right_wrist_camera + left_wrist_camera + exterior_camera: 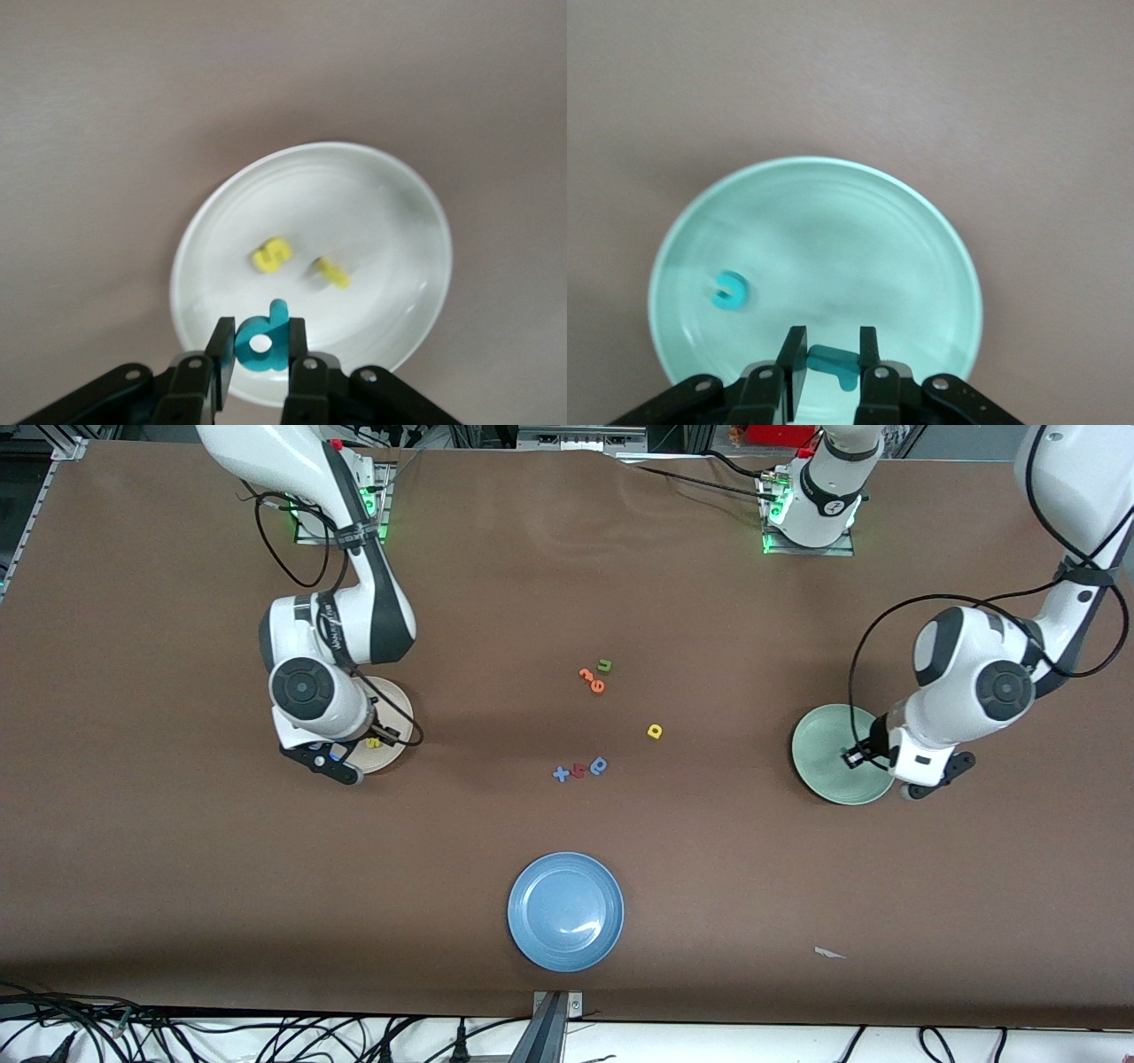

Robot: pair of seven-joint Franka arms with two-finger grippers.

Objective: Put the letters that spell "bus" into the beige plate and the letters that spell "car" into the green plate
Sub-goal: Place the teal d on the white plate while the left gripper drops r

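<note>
Right end effector (pixel 260 354) over the beige plate (pixel 390 190), pinching the teal "b" (pixel 264 340); yellow "s" (pixel 271 254) and yellow "u" (pixel 331 272) lie in the plate below it. Left end effector (pixel 833 356) over the green plate (pixel 833 190), gripping the teal "r" (pixel 835 362); teal "c" (pixel 730 290) in the plate. Yellow "a" (pixel 655 732) on the worktop between both.

— Anything to read here?
— Only the toy letters. In the beige plate (pixel 390 221) lie a yellow s (pixel 271 254) and a yellow u (pixel 330 272); the right gripper (pixel 260 335) grips a teal b (pixel 263 343) over it.
— And the green plate (pixel 833 204)?
— A teal c (pixel 729 290) lies in it; the left gripper (pixel 833 343) grips a teal r (pixel 833 361) above it. On the table (pixel 177 868): a yellow a (pixel 655 732), an olive u (pixel 604 665), a blue x (pixel 560 774).
</note>
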